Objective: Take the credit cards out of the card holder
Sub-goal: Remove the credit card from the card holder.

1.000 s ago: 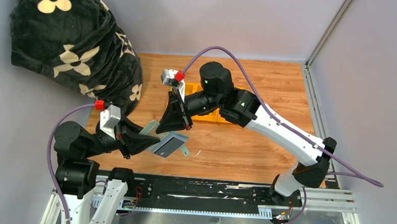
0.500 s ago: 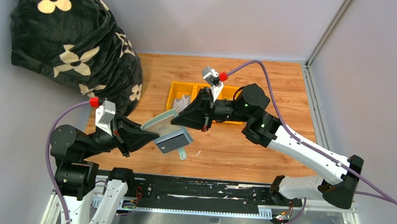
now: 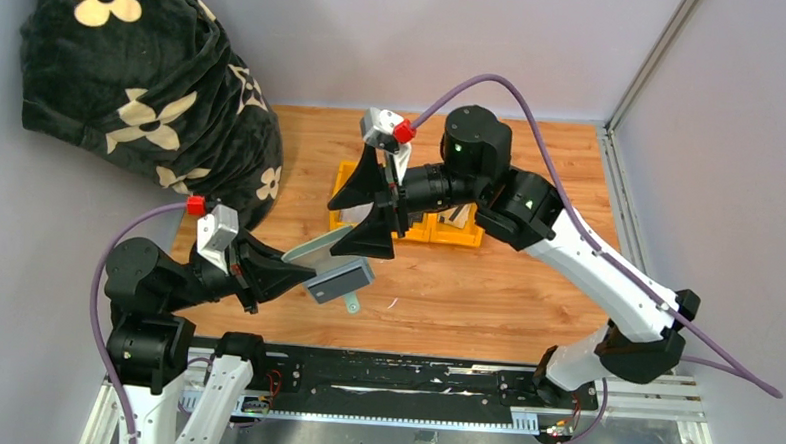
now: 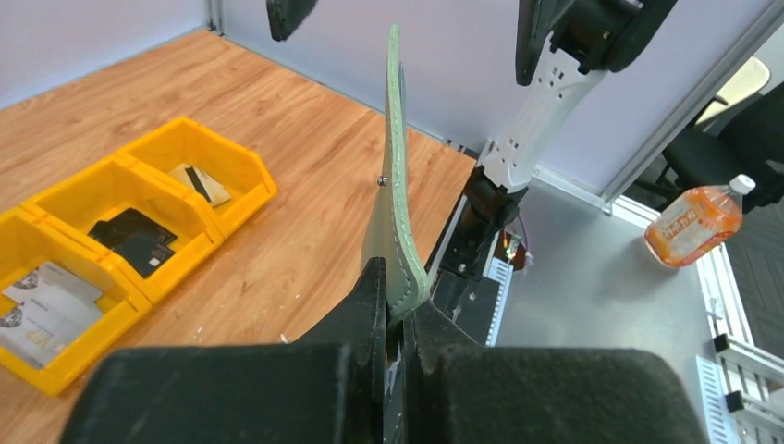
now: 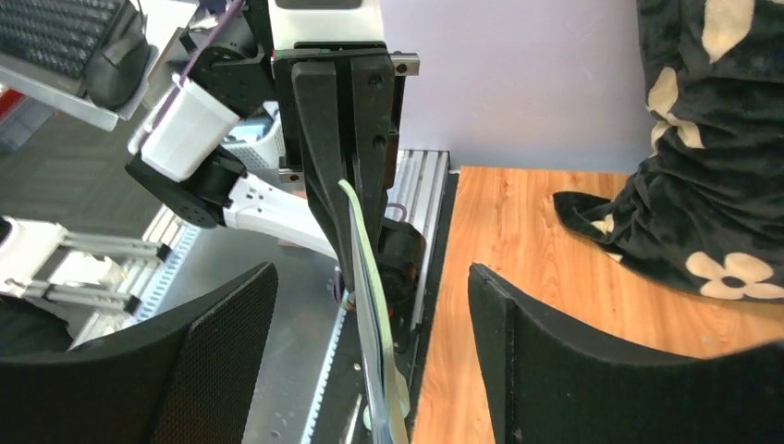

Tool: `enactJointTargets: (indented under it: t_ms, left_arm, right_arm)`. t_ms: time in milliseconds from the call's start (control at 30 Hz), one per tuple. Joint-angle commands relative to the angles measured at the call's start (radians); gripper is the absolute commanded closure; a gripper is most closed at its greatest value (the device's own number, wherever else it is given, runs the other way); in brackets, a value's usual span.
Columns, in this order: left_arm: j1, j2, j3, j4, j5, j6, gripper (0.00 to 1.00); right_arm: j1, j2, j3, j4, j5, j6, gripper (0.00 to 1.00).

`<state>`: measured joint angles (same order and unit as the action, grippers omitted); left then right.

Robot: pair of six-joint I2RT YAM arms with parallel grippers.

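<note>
The sage-green card holder [image 3: 320,247] hangs open above the table, one flap pinched in my shut left gripper [image 3: 285,269]. Its grey inner part [image 3: 338,278] with the clasp tab hangs below. In the left wrist view the card holder [image 4: 396,185] stands edge-on out of my left gripper [image 4: 399,319]. My right gripper [image 3: 368,209] is open. In the right wrist view the card holder [image 5: 356,231] runs edge-on between the open fingers of my right gripper [image 5: 372,273], touching neither. Credit cards lie in the tray: pale ones [image 4: 42,305], a black one [image 4: 139,240], a tan striped one [image 4: 199,180].
A yellow three-compartment tray [image 3: 447,232] sits mid-table behind my right gripper, also visible as the tray [image 4: 236,157] in the left wrist view. A black flowered blanket bundle [image 3: 145,81] fills the far left corner. Grey walls close the back and right.
My right gripper swung right over the tray, then came back to the holder, and its jaws went from shut to wide open. My left gripper kept hold of the holder.
</note>
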<state>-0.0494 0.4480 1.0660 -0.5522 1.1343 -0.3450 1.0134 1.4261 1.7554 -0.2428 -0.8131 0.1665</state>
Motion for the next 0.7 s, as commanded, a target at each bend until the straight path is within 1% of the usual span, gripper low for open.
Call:
enactJointTargets:
  t_ms: [0, 133, 233, 267, 300, 333, 367, 433, 467, 533, 567, 600, 633, 667]
  left_arm:
    - [-0.003, 0.017, 0.019, -0.077, 0.048, 0.125, 1.00]
    - [-0.003, 0.038, 0.030, -0.143, 0.059, 0.215, 1.00]
    - [-0.005, 0.044, 0.028, -0.169, 0.058, 0.250, 1.00]
    - [-0.003, 0.044, 0.026, -0.172, 0.056, 0.259, 1.00]
    - [-0.004, 0.042, 0.023, -0.173, 0.054, 0.264, 1.00]
    - [-0.003, 0.039, 0.023, -0.175, 0.052, 0.268, 1.00]
    - [-0.004, 0.037, 0.022, -0.175, 0.052, 0.271, 1.00]
    - [-0.004, 0.034, 0.024, -0.178, 0.053, 0.275, 1.00]
    - [-0.004, 0.032, 0.028, -0.181, 0.053, 0.281, 1.00]
    - [-0.004, 0.027, 0.033, -0.186, 0.050, 0.288, 1.00]
    - [-0.004, 0.025, 0.032, -0.186, 0.049, 0.288, 1.00]
    - [-0.003, 0.021, 0.032, -0.187, 0.046, 0.286, 0.96]
    - [-0.004, 0.019, 0.032, -0.186, 0.046, 0.285, 0.87]
    - [-0.005, 0.014, 0.030, -0.186, 0.050, 0.279, 0.75]
  right_arm:
    - [0.046, 0.113, 0.204, -0.474, -0.007, -0.314, 0.21]
    - [0.100, 0.232, 0.394, -0.692, 0.042, -0.433, 0.26]
    - [0.148, 0.305, 0.501, -0.790, 0.093, -0.482, 0.28]
    - [0.156, 0.322, 0.528, -0.813, 0.118, -0.493, 0.31]
    - [0.169, 0.339, 0.553, -0.837, 0.138, -0.499, 0.38]
    - [0.173, 0.349, 0.568, -0.843, 0.148, -0.502, 0.44]
    - [0.178, 0.354, 0.574, -0.844, 0.157, -0.502, 0.52]
    - [0.177, 0.353, 0.574, -0.839, 0.172, -0.501, 0.70]
    - [0.178, 0.349, 0.573, -0.829, 0.183, -0.496, 0.84]
    - [0.178, 0.331, 0.556, -0.795, 0.201, -0.483, 1.00]
    - [0.178, 0.322, 0.545, -0.777, 0.210, -0.477, 1.00]
    - [0.178, 0.301, 0.518, -0.750, 0.229, -0.466, 1.00]
    - [0.178, 0.284, 0.498, -0.711, 0.240, -0.453, 1.00]
    - [0.177, 0.261, 0.467, -0.663, 0.266, -0.435, 1.00]
